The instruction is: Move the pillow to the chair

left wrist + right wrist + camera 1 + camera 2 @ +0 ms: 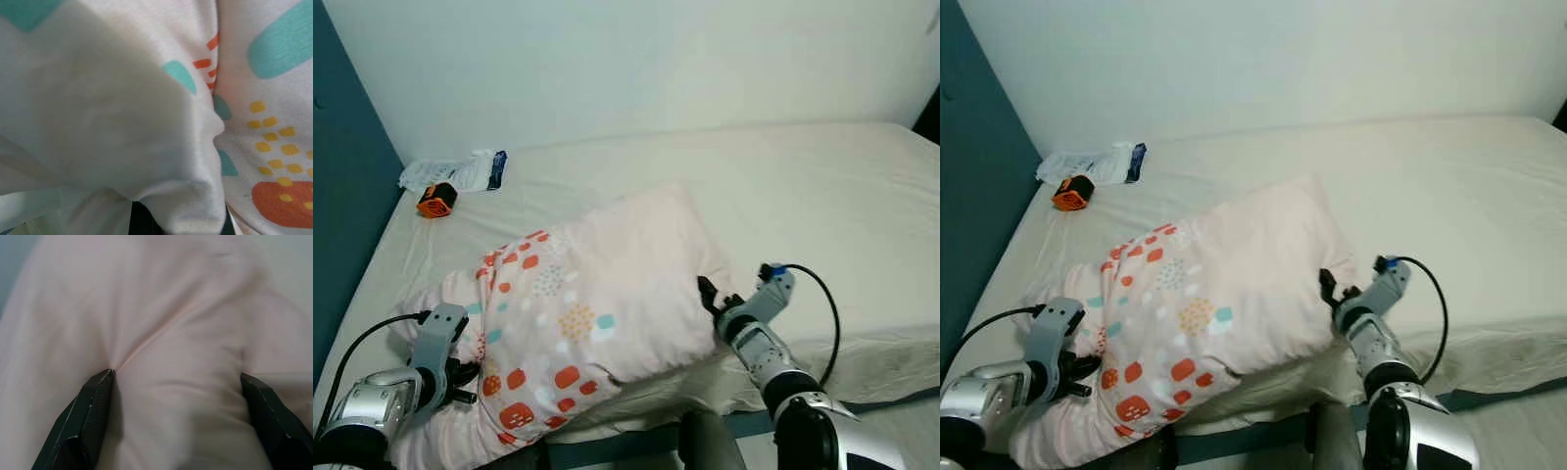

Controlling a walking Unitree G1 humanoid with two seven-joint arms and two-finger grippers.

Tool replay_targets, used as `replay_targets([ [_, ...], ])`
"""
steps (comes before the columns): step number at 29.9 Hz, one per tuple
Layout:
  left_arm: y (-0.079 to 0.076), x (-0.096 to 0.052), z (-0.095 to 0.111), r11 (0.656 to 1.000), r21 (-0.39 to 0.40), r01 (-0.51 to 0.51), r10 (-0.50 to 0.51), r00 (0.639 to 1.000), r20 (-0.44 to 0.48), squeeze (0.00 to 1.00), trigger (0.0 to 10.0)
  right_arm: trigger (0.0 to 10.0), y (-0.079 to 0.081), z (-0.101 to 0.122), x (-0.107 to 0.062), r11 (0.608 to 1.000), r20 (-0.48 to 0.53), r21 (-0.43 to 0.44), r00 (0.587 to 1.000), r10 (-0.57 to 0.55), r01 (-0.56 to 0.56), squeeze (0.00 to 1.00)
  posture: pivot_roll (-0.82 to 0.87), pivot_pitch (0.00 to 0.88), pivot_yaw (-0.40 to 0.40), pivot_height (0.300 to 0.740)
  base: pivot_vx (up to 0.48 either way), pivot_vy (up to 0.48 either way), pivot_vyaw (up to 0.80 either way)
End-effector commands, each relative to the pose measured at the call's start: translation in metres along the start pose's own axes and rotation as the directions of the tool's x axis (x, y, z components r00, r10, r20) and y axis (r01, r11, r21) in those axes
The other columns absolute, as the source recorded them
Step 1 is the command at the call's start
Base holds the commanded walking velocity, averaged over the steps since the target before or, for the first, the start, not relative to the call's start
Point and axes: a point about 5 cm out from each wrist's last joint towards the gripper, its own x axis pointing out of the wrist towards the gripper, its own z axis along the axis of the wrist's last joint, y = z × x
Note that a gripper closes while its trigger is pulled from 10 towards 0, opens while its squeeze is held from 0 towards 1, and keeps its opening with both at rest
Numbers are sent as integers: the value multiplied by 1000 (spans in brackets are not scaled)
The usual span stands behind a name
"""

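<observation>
Now right gripper (pixel 176 382) spreads wide around pillow (pixel 607 284)

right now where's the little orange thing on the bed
The orange object lies on the bed's far left corner, near the blue wall, touching a white packet, beyond the pillow.

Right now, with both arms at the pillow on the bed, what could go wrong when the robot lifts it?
1. The right end effector has its fingers spread with a fold of the pillow between them; if it pinches only loose cover, the pillow may slip out.
2. The left end effector is pressed into the patterned end, where the fabric bunches; its hold cannot be judged, so that end might sag or drop.
3. The pillow overhangs the bed edge, so a slip would likely send it off.
</observation>
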Motion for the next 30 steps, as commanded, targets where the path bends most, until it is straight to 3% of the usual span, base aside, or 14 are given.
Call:
replay_targets([
  [1, -9, 4, 3, 999, 24, 38, -38, 999, -1, 0, 0, 10000, 36, -21, 9, 979, -113, -84, 978, 174, -184, 0, 72, 54, -21, 575, 0, 0, 0],
  [3, -11, 5, 2, 999, 32, 41, -40, 999, -7, 0, 0, 10000, 46, -30, 10, 954, -161, -149, 959, 235, -259, 0, 73, 54, -21, 575, 0, 0, 0],
  [7, -12, 5, 1, 999, 35, 42, -42, 999, -10, 0, 0, 10000, 49, -38, 9, 929, -206, -226, 947, 247, -292, 0, 75, 54, -21, 575, 0, 0, 0],
  [8, -12, 6, 0, 998, 37, 42, -42, 999, -13, 0, 0, 10000, 49, -42, 8, 916, -224, -279, 947, 231, -289, 0, 74, 52, -21, 575, 0, 0, 0],
  [11, -13, 6, -1, 998, 40, 43, -42, 999, -17, 0, 0, 9569, 49, -43, 8, 913, -222, -295, 950, 221, -282, 0, 74, 49, -21, 575, 0, 0, 0],
  [12, -14, 6, -1, 998, 43, 43, -43, 999, -20, 0, 0, 0, 48, -43, 8, 916, -219, -299, 953, 208, -268, 0, 73, 47, -21, 575, 0, 0, 0],
  [19, -17, 9, -2, 998, 47, 50, -49, 999, -23, 0, 0, 0, 46, -42, 8, 918, -207, -313, 961, 182, -242, 0, 69, 34, -23, 575, 0, 0, 0],
  [30, -26, 14, -5, 997, 38, 65, -64, 998, -21, 0, 0, 0, 33, -26, 8, 933, -94, -344, 993, 77, -105, 0, 53, 2, -31, 575, 0, 0, 0],
])
